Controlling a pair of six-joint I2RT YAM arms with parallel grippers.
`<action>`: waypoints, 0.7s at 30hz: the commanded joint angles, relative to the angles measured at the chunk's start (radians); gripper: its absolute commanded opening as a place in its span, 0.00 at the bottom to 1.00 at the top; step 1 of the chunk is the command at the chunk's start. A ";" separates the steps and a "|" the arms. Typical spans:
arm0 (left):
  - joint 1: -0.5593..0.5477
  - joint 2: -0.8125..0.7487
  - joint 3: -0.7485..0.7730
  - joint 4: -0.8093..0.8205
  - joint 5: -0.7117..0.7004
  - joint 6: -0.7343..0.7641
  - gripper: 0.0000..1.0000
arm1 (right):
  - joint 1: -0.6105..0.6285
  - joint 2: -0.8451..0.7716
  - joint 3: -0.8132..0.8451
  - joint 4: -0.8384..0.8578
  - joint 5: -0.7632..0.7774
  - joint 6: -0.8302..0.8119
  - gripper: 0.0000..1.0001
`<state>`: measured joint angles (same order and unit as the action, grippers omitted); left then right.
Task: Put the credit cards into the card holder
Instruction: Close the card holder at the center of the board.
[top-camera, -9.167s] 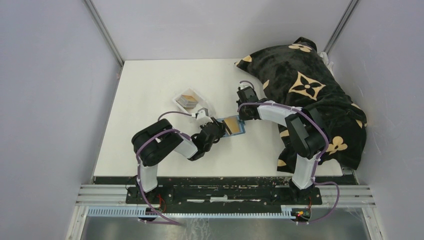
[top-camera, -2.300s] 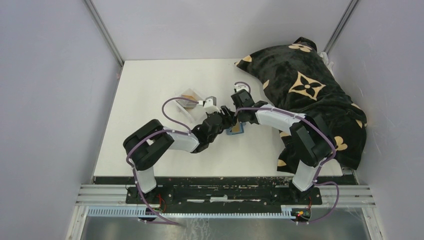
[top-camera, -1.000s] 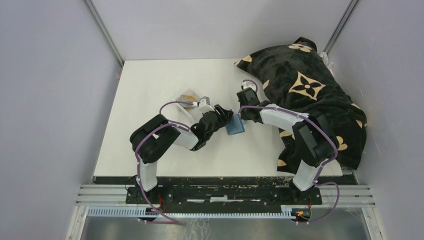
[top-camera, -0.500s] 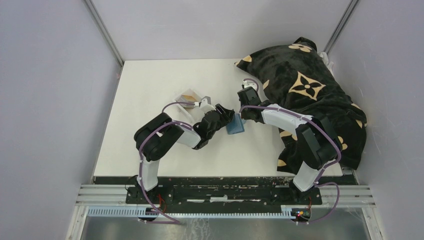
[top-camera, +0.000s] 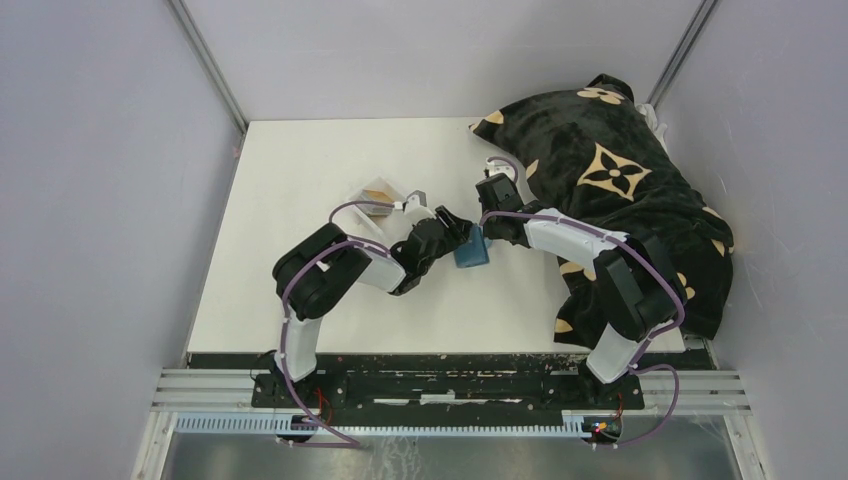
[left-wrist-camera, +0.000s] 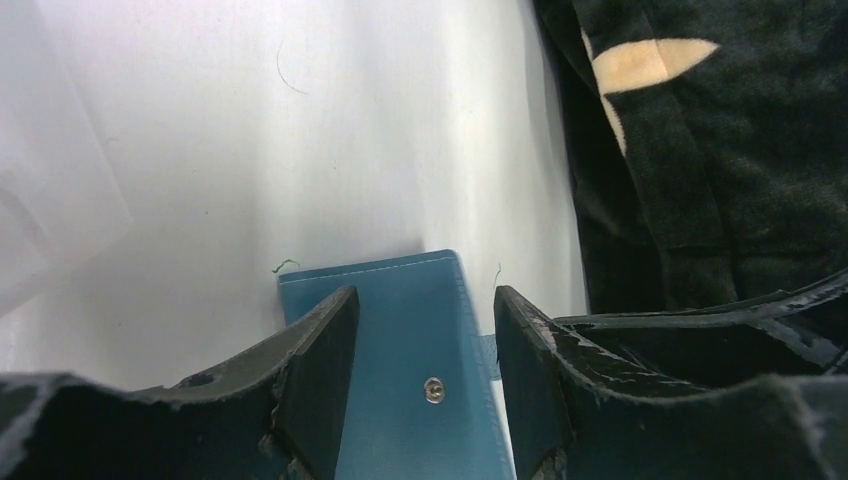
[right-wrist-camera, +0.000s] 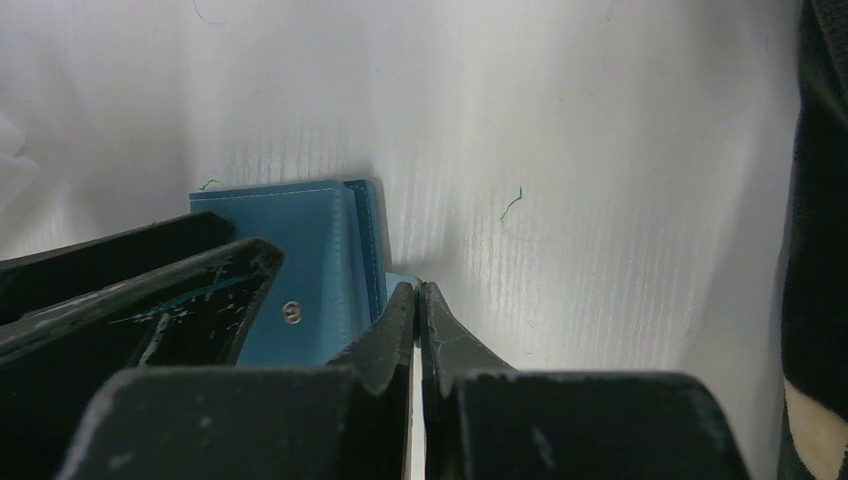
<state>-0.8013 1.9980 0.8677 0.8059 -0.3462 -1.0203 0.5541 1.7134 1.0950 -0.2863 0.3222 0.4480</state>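
The card holder (top-camera: 471, 252) is a teal wallet lying folded shut on the white table, its snap stud (left-wrist-camera: 433, 390) facing up. My left gripper (left-wrist-camera: 420, 345) is open and straddles it, one finger (left-wrist-camera: 318, 365) over its left part and the other beside its right edge. My right gripper (right-wrist-camera: 418, 298) is shut, its tips at the small teal snap tab (right-wrist-camera: 397, 279) by the wallet's edge; I cannot see whether they pinch it. A tan credit card (top-camera: 377, 190) shows in the clear tray. Any cards inside the wallet are hidden.
The clear plastic tray (top-camera: 362, 208) sits just left of my left gripper. A black blanket with tan flower shapes (top-camera: 610, 180) is heaped along the table's right side, close behind my right arm. Grey walls enclose the table.
The wallet, lying open with a tan card on it in the earliest frame, is now folded shut. Over the last second my left arm's elbow drifted right; both grippers stayed at the wallet.
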 joint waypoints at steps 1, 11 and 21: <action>0.000 0.039 0.051 -0.049 0.022 0.007 0.61 | -0.002 -0.040 -0.005 0.015 0.006 0.002 0.03; -0.001 0.031 0.014 -0.029 -0.015 -0.005 0.60 | -0.003 -0.026 0.002 0.013 -0.029 -0.004 0.03; -0.004 0.043 -0.065 0.148 0.008 -0.032 0.30 | 0.030 0.005 0.033 0.011 -0.060 -0.006 0.03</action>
<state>-0.8024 2.0285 0.8368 0.8558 -0.3386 -1.0248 0.5629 1.7142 1.0863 -0.2874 0.2745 0.4469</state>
